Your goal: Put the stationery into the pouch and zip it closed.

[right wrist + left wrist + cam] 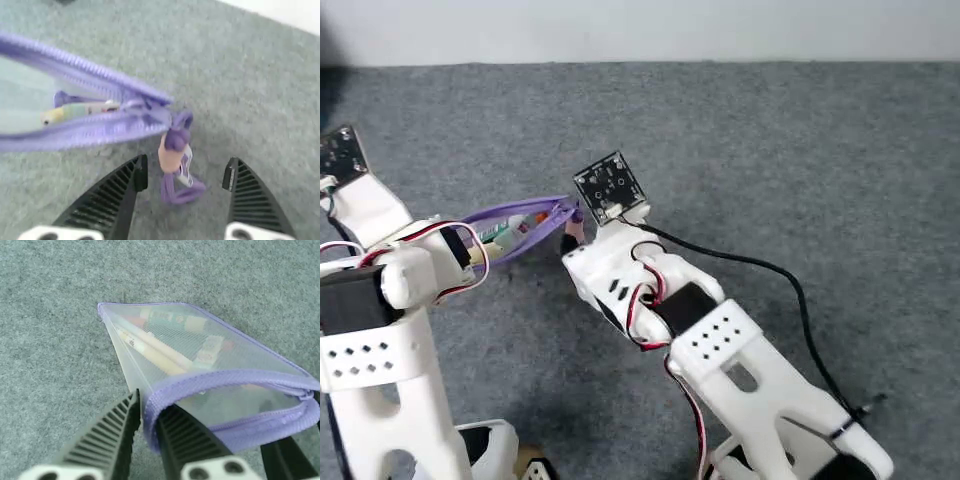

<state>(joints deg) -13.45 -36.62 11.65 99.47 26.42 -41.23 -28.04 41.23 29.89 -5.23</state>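
The pouch [515, 222], clear mesh with purple trim, is held up left of centre in the high view above the grey, felt-like desk [800, 160], between the two arms. Its long axis runs from the left arm toward the middle of the frame. The left pincer [147, 430] is clamped nearly closed on the purple-bound edge at one end of the pouch, with the trim and mesh pinched between its two ridged fingers [117, 435]. Through the mesh in the left wrist view, the stationery lies inside the pouch: a long pale yellow pencil [155, 352] runs lengthwise, a green-labelled item [170, 317] lies along the far seam, and a small pale green piece [210, 350] sits beside them. Further contents are too indistinct to name. In the right wrist view the two zip tracks stand apart along most of the visible length, and a light-coloured item [80, 111] shows in the gap between them. The tracks meet at the zip pull [174, 142], from which a purple and pinkish tag hangs toward the desk. The right pincer [185, 182] is spread wide and holds nothing. The zip pull and its tag hang between its fingers, clear of both.
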